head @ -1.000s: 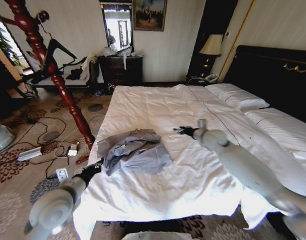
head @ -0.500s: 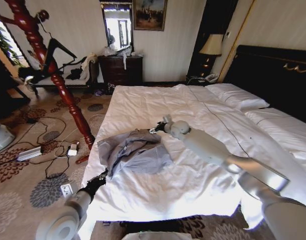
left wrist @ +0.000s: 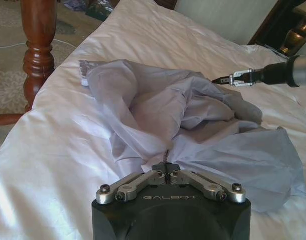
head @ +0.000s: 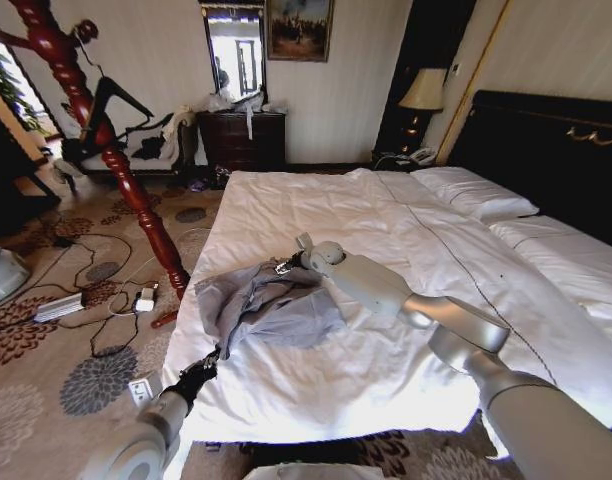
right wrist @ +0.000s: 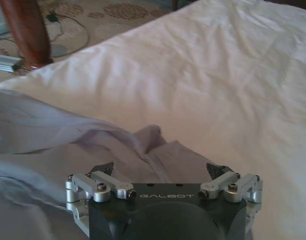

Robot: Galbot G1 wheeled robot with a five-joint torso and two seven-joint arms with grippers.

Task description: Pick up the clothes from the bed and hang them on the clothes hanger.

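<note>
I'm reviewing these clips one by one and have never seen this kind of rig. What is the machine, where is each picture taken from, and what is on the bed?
This is a wheeled robot with two grey arms, each ending in a two-fingered gripper. The wide picture comes from a camera on its head, looking down at the bed. The other two come from cameras on each wrist, so the black block at the bottom is that arm's own gripper.

On the white duvet lies the crumpled blue-grey shirt. The right gripper is open, at the shirt's far edge, over its cloth. The left gripper is shut, at the near edge of the bed, just short of the shirt. Nothing is held yet. A black hanger sits on the wooden stand at the left.
</note>
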